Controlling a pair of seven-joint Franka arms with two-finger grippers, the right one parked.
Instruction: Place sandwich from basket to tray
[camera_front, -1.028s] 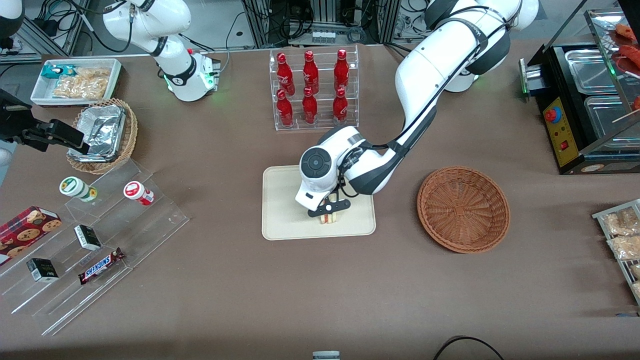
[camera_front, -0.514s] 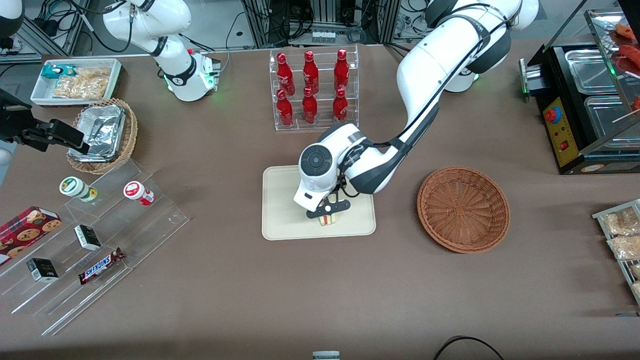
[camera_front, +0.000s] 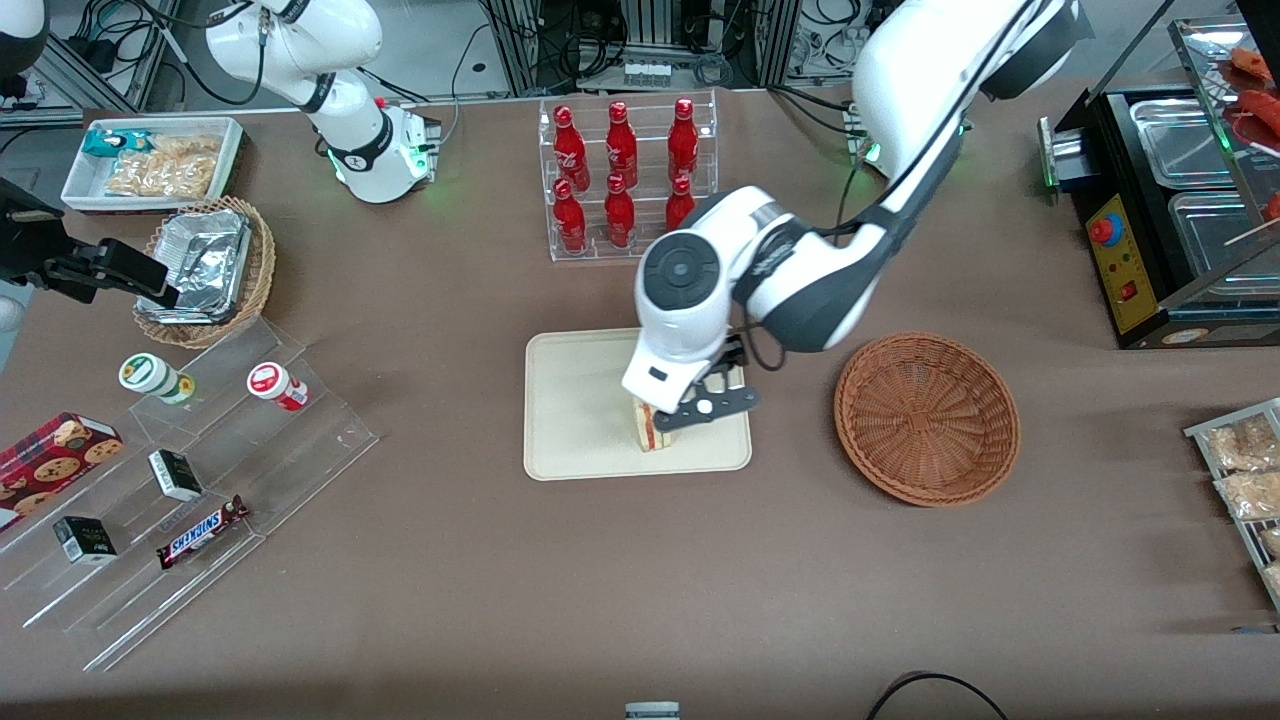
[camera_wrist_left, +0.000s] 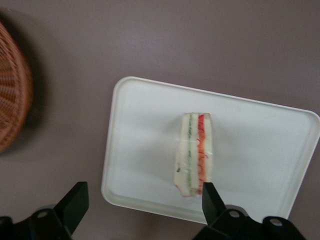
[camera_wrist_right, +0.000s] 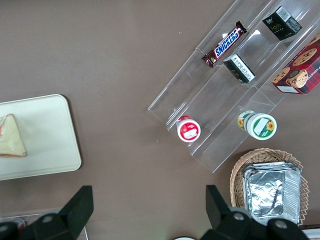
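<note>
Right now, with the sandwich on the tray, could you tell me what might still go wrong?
The sandwich stands on its edge on the tray, so it may tip over. It sits near the middle of the tray, well inside the rim. The open gripper hangs well above it, clear of it.

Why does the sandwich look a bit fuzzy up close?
In the left wrist view the sandwich, tray and basket look soft and blurry, while the open hand hangs above them. In the front view the sandwich is partly hidden under the hand.
</note>
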